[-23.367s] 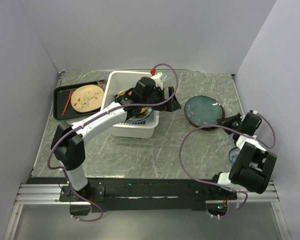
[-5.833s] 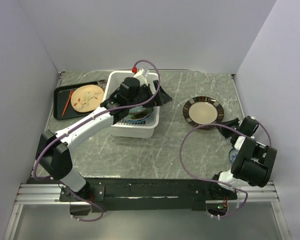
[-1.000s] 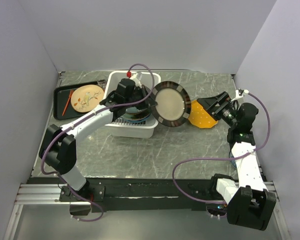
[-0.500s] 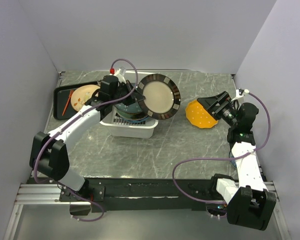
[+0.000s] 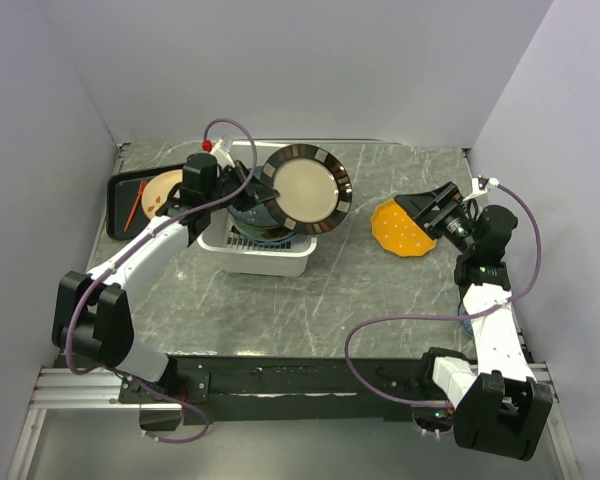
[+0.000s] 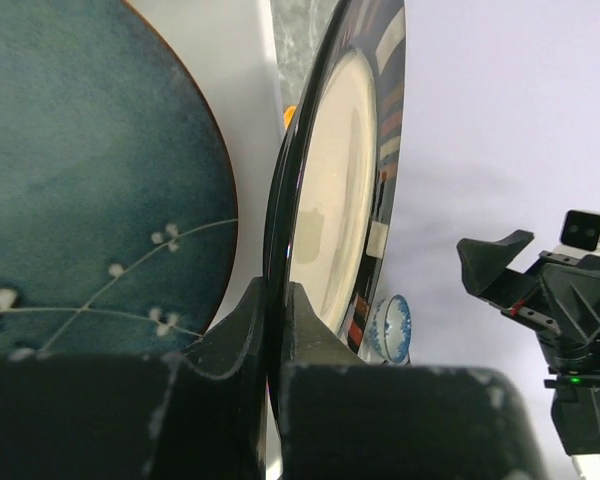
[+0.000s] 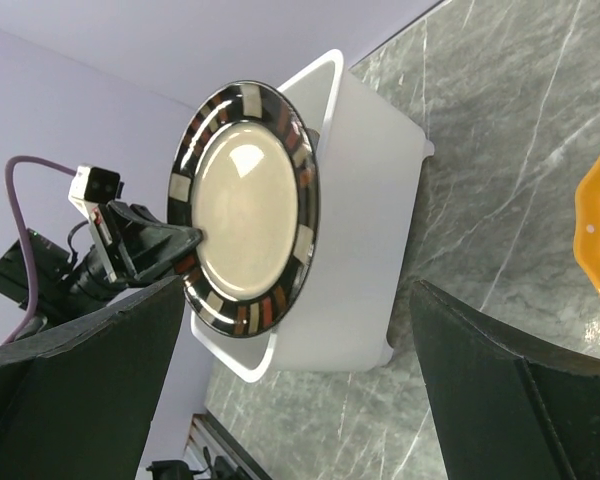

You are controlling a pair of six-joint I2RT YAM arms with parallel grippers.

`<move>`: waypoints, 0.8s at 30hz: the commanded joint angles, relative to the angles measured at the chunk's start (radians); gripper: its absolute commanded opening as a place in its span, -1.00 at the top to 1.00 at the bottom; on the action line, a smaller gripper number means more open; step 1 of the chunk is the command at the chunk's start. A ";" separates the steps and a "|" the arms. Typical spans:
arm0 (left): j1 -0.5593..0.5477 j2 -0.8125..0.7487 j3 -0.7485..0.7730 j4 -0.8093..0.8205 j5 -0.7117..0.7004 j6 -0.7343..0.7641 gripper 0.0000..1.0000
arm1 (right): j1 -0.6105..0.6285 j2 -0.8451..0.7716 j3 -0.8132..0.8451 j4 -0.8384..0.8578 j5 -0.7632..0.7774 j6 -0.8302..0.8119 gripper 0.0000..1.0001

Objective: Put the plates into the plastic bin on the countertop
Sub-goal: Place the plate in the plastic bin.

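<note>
The grey-green counter (image 5: 380,290) is taking up the middle of the overhead view. The white bin (image 5: 265,262) is sitting at upper centre-left, and a large dark teal plate (image 6: 90,170) is lying inside it. The cream plate with a dark banded rim (image 5: 305,190) is hanging tilted on edge above the bin's right side, clear of the counter. The left claw (image 6: 275,300) is clamping tight on this plate's rim, one finger on each face. The orange dotted plate (image 5: 395,228) is lying on the counter right of centre, well apart from the bin. The right claw (image 5: 427,210) is hovering high above the orange plate's right edge, its jaws spread wide and gripping nothing.
</note>
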 commanded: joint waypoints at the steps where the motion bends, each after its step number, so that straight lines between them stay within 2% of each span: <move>1: 0.032 -0.116 0.005 0.250 0.079 -0.074 0.99 | -0.001 0.003 0.024 0.064 0.008 0.006 -1.00; 24: 0.167 -0.185 -0.118 0.310 0.089 -0.139 0.99 | 0.000 0.019 0.013 0.075 0.011 0.006 -1.00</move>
